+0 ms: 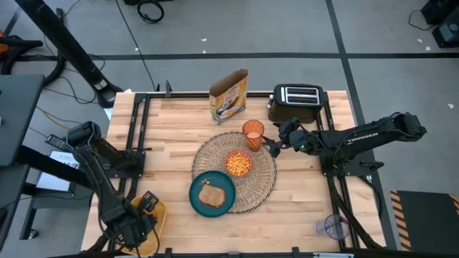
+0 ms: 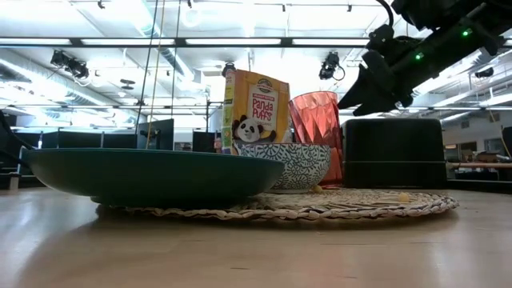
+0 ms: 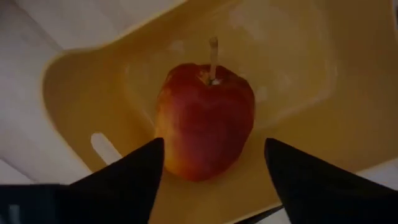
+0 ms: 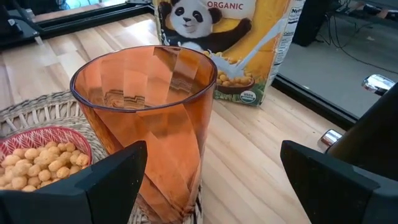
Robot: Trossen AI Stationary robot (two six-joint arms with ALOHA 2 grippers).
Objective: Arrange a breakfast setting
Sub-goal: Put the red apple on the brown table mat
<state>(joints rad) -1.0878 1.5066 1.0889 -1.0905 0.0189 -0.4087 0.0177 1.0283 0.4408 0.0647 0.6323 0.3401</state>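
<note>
Hovering at the lower left of the high view, the left gripper (image 3: 211, 180) hung over a yellow tray (image 3: 298, 124) with its fingers apart on either side of the red apple (image 3: 205, 118). They did not appear to touch the fruit, though the dim wrist view leaves that a little uncertain. I judged the apple firm, fairly heavy for its size, smooth-skinned and so somewhat slippery; the best hold would be across its widest part, below the stem, with enough squeeze to stop it rolling out but not enough to bruise it. It looked red with yellowish patches low on one side, its pale stem standing up.

Right of centre in the high view, the right gripper (image 4: 211, 180) waited with fingers spread wide beside the orange translucent cup (image 1: 252, 133), not clamping it. That cup stood on the upper edge of the woven straw placemat (image 1: 265, 188), beside the small pink bowl (image 1: 239, 163) of cereal. A teal plate (image 1: 195, 198) carrying the brown toast slice (image 1: 211, 194) overlapped the mat's lower left.
</note>
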